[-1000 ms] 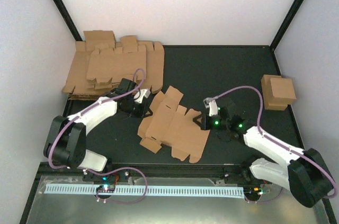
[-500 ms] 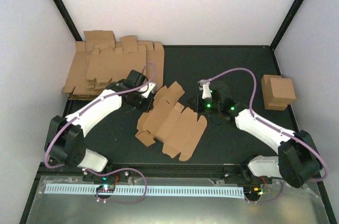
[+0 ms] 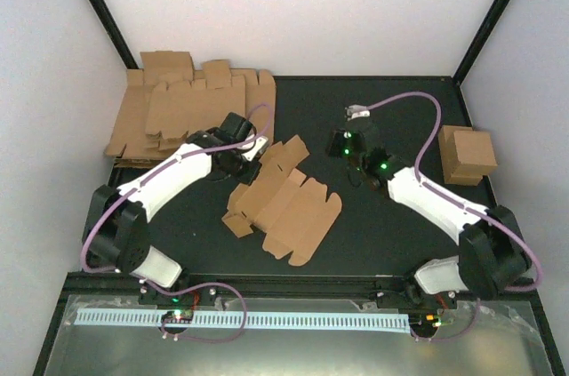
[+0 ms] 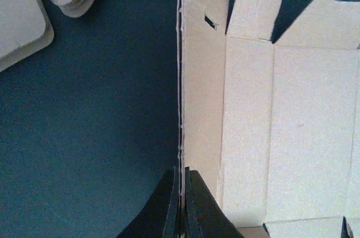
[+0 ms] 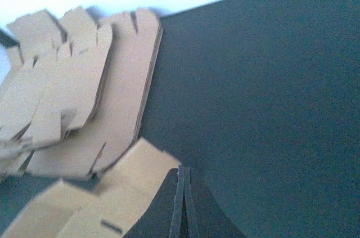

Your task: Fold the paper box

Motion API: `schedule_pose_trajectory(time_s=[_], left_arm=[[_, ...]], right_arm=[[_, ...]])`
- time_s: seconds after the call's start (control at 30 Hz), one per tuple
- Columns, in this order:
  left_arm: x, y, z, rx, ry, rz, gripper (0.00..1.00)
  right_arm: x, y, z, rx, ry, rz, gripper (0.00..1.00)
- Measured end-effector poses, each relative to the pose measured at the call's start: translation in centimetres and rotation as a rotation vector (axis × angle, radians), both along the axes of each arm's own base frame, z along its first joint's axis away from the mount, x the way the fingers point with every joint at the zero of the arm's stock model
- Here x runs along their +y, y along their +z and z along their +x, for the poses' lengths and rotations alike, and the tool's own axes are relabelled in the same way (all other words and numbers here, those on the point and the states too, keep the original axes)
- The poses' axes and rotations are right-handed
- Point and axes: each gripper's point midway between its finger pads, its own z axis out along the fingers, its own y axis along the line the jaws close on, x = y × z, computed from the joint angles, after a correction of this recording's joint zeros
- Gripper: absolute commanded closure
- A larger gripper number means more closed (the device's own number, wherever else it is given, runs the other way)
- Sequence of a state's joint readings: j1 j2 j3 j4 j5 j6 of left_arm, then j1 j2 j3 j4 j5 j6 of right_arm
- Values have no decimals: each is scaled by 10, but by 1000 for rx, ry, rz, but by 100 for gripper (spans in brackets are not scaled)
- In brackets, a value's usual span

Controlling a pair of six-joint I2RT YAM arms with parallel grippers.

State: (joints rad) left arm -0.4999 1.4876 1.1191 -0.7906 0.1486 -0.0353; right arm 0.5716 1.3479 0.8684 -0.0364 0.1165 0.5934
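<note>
Since a second ago, your right gripper [image 3: 332,142] has swung off the right edge of the paper box [image 3: 286,207] to upper centre. Your left gripper [image 3: 255,156] has pushed further up the frame, turning the blank slightly. It lies open mid-counter [image 3: 391,109]. Your left jaws are clenched on its upper-left side panel, likely to raise it along the crease. Your right jaws are clenched on nothing. Only the left wrist view shows that pinch on the card's thin edge. The right wrist view shows the pile of spare blanks [image 5: 73,97] at its left.
</note>
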Motion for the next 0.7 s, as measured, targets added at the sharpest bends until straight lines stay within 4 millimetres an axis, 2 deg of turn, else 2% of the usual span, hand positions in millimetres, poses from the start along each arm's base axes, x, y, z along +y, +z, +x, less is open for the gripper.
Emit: schedule_pose_trajectory(time_s=[0.17, 0.3, 0.43, 0.57, 0.7], left_arm=[[-9, -7, 17, 15, -6, 15, 98], [-24, -3, 45, 7, 46, -16, 98], [-39, 1, 68, -4, 109, -73, 98], [-54, -5, 90, 6, 152, -115, 98], [-68, -11, 112, 12, 163, -133, 98]], right_arm=[[3, 11, 44, -46, -111, -50, 98], [6, 10, 70, -56, -164, -84, 98], [1, 8, 80, -56, -195, -102, 95], [-5, 11, 89, -62, -217, -103, 93], [-7, 4, 95, -50, -226, -116, 94]])
